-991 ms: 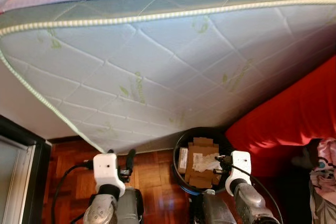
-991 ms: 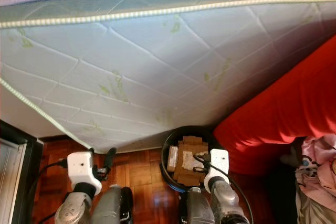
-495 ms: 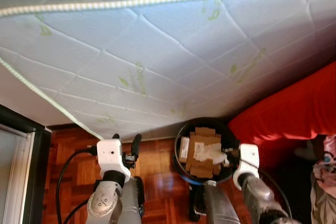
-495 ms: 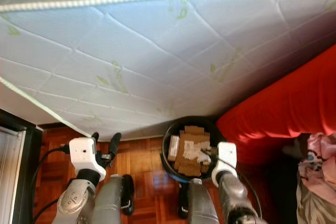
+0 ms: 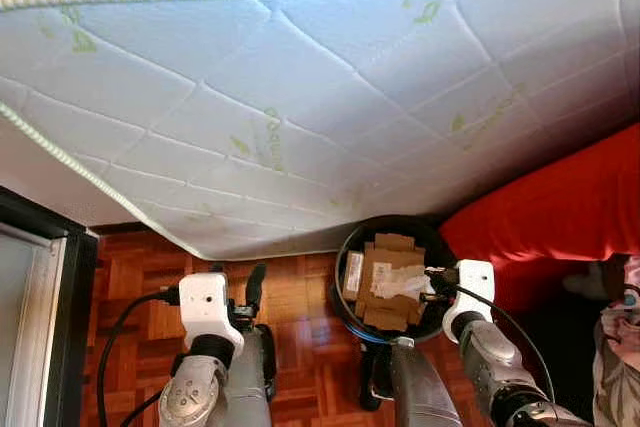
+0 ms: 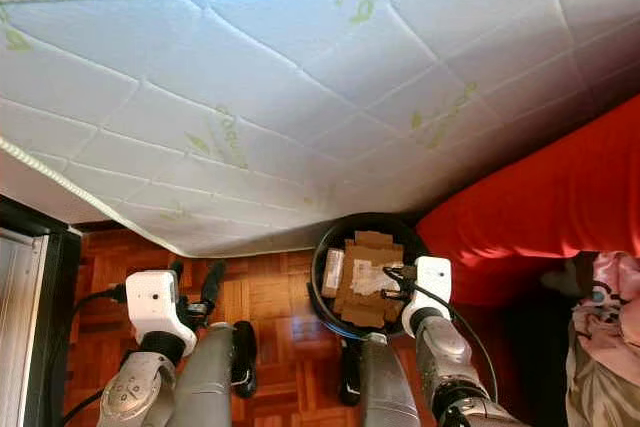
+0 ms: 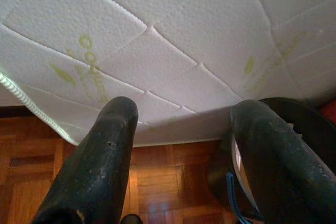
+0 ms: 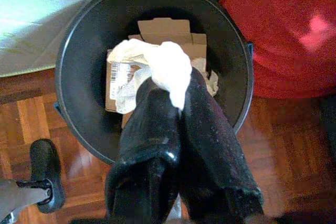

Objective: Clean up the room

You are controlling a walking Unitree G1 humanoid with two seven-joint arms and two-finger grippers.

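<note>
right tool (image 8: 176,95): clamped shut on a crumpled white tissue (image 8: 160,66), hanging right above the black bin (image 8: 79,40), tissue poking out past the fingertips.

step in hand: looks like dropping that tissue into the bin, so basically the release part.

how to do it well: best to spread the fingers only while the wad sits over the middle of the opening, not over the rim. Worth dipping a touch lower first, since light paper probably drifts or sticks to a finger (image 8: 205,129). Pulling straight up afterwards should avoid dragging it back out.

left tool (image 7: 181,145): fingers spread wide, gripping nothing, held over the wooden floor (image 5: 130,277) beside the bin. Fine staying put.

bin contents: flattened cardboard (image 5: 385,272) already inside, plus a label-covered piece, so plenty of room on top.

beside the bin: red cover (image 5: 560,207) just next to it, a snag risk for the right arm.

farther back: quilted white mattress (image 5: 300,87) leaning over the bin's far edge, so no reaching forward.
</note>
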